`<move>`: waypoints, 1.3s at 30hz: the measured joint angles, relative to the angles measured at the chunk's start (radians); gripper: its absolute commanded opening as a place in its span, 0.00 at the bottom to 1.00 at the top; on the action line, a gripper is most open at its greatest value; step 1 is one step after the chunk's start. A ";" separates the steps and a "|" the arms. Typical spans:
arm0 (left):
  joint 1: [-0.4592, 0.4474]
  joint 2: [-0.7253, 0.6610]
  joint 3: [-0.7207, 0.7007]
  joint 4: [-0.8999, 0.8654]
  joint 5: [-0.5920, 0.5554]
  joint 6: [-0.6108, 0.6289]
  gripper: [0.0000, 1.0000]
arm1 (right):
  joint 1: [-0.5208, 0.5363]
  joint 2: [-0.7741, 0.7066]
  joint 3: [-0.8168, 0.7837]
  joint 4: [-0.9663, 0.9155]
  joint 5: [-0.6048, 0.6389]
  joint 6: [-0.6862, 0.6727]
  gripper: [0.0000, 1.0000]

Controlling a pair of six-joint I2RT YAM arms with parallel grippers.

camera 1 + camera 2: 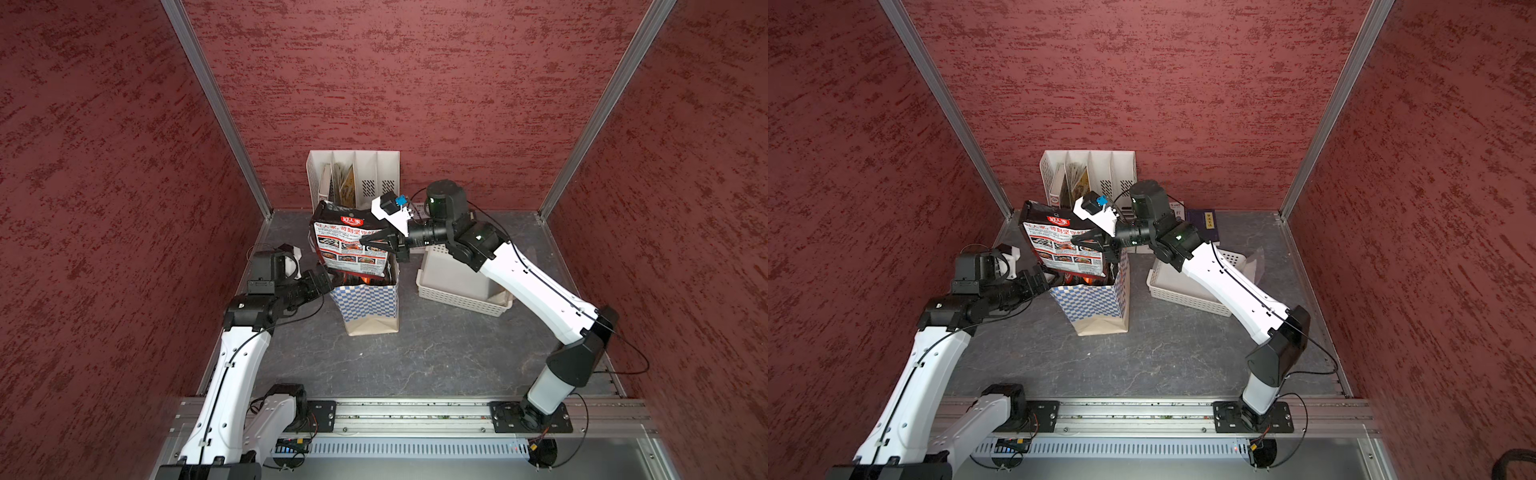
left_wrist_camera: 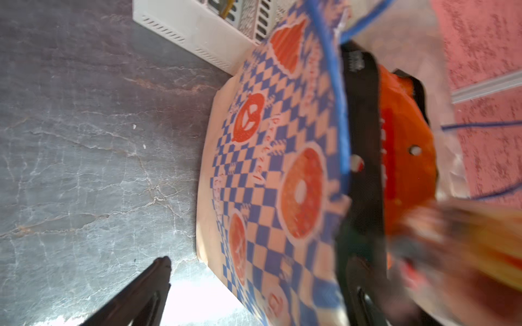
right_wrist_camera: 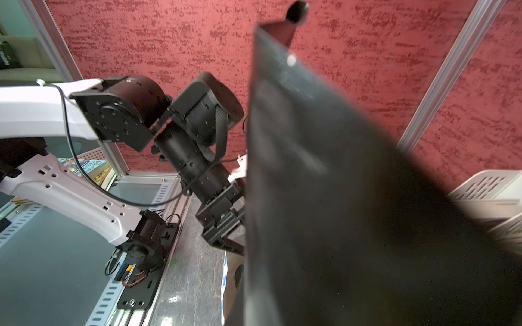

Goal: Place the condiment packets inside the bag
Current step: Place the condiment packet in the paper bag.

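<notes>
Packet (image 1: pixel 349 249) in clenched right claw (image 1: pixel 368 240), just over bag (image 1: pixel 368 301), low edge at mouth. Left claw (image 1: pixel 324 279) wide open at bag rim. Keep packet upright, lower straight down, then let go.

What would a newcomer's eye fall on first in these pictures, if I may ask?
The right tool, shut on a black-and-red condiment packet, holds it at the mouth of the checkered bag mid-table. An orange packet already shows inside, and the open left tool sits at the bag's rim.
</notes>
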 measured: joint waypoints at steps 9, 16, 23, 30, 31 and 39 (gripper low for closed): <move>0.000 -0.028 0.024 -0.027 -0.004 0.051 1.00 | -0.035 -0.083 -0.091 -0.051 -0.090 -0.002 0.00; 0.001 -0.095 0.048 -0.017 -0.130 0.052 1.00 | -0.069 -0.010 -0.023 -0.165 -0.267 -0.039 0.00; 0.002 -0.085 0.075 0.050 -0.189 0.055 1.00 | -0.069 0.134 0.126 -0.360 -0.394 -0.137 0.00; 0.006 -0.054 0.077 0.084 -0.202 0.062 1.00 | -0.051 0.190 0.194 -0.502 -0.395 -0.180 0.05; 0.006 -0.053 0.077 0.085 -0.203 0.063 1.00 | -0.048 0.197 0.194 -0.513 -0.390 -0.182 0.07; 0.007 -0.055 0.077 0.090 -0.209 0.077 1.00 | -0.043 0.199 0.166 -0.509 -0.302 -0.144 0.37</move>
